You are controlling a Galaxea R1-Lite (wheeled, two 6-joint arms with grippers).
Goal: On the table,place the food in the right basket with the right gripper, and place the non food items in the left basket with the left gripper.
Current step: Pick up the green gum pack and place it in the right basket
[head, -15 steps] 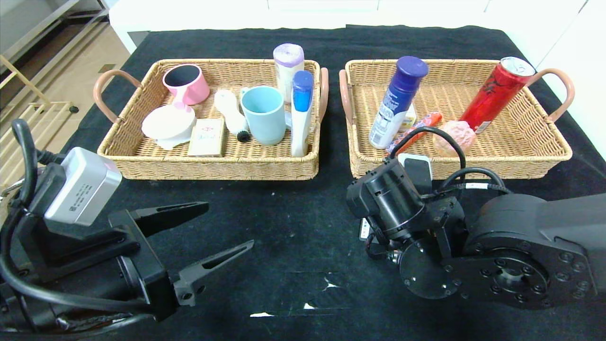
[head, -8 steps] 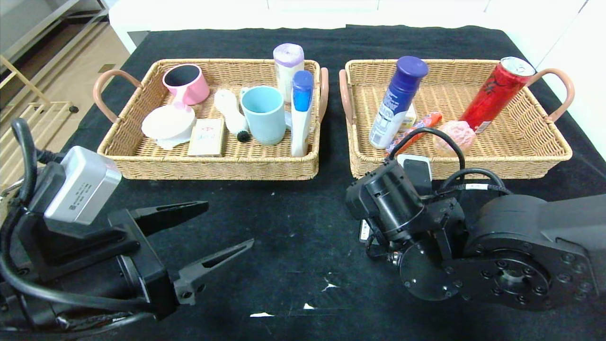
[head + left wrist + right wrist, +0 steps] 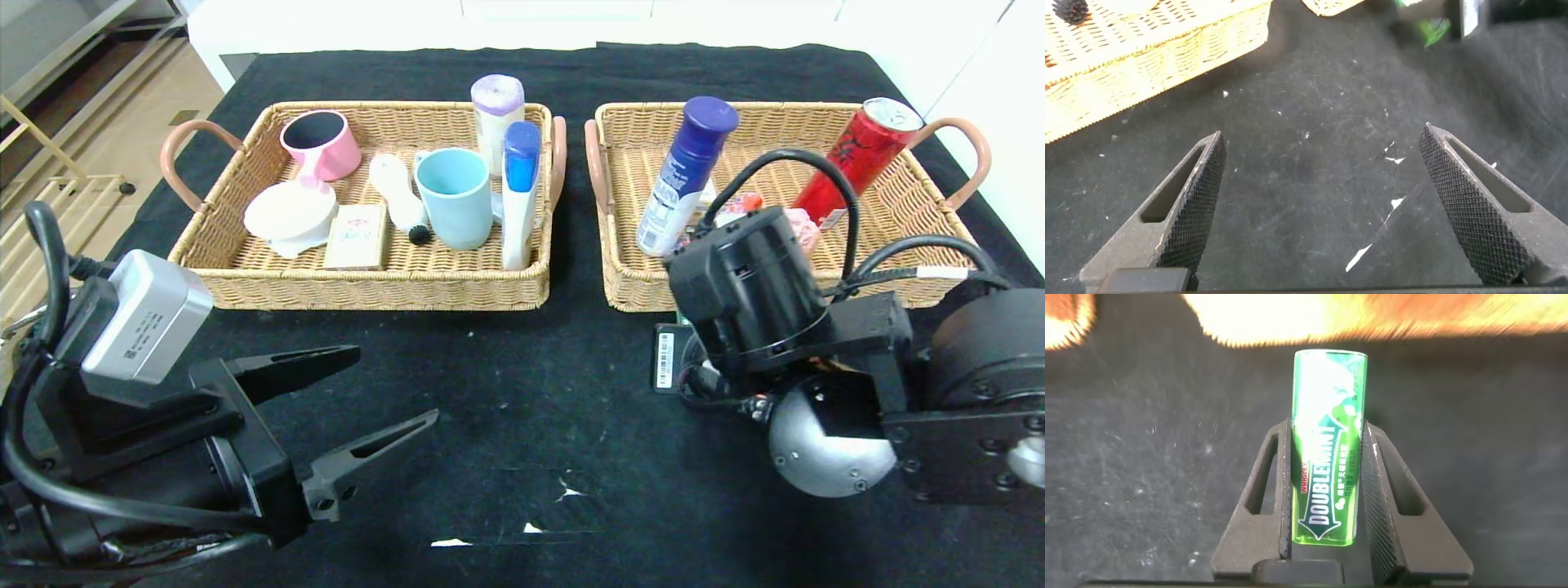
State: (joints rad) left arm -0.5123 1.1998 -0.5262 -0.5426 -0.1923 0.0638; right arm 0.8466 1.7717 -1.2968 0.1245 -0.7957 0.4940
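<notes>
Having risen toward the right basket, right hand seemingly clamped on gum pack

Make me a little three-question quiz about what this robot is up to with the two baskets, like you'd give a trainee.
1. True or false: the right gripper is shut on a green pack of gum.
2. Which item stands in the right basket? A. teal mug B. red can C. pink mug
3. Fill in: the left gripper hangs over the black table with its jaws ____.

Key
1. True: the right wrist view shows the gum pack clamped between the fingers, near the basket's front wall.
2. B: the red can leans in the right basket; the teal mug and pink mug sit in the left basket.
3. open, holding nothing.
</notes>
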